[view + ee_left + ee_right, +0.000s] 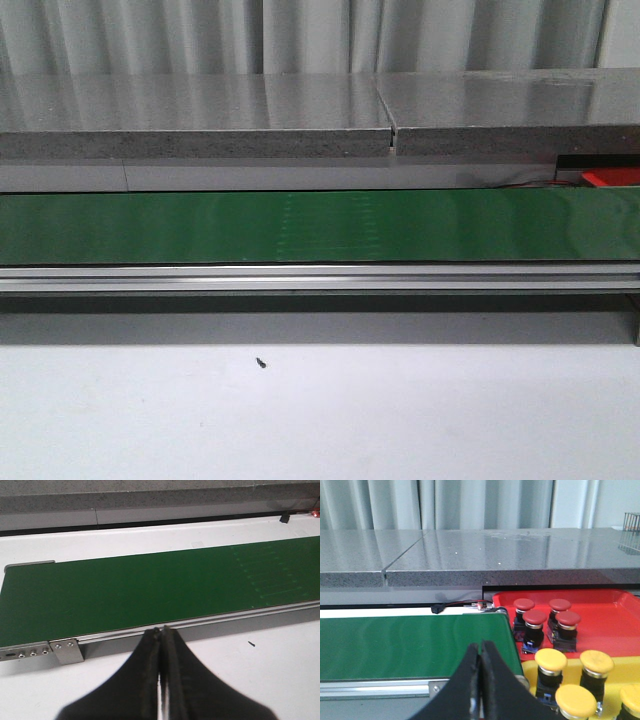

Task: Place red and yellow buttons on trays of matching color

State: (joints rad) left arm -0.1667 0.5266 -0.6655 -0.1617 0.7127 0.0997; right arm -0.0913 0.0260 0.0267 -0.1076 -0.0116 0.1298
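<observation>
Front view shows the green belt (320,228) bare, so waiting is probably the job. Both grippers, left (161,632) and right (481,646), are pinched closed on nothing. Red buttons (536,618) and yellow buttons (550,660) are already sat in the red tray (610,625) and yellow tray (572,667); jaws should be opened before anything arrives.

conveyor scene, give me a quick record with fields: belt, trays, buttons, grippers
belt: green conveyor belt, nothing on it
red tray: four red buttons, beside the belt's end
yellow tray: at least four yellow buttons, partly cut off
left gripper: shut, holding nothing, near the belt's edge
right gripper: shut, holding nothing
</observation>
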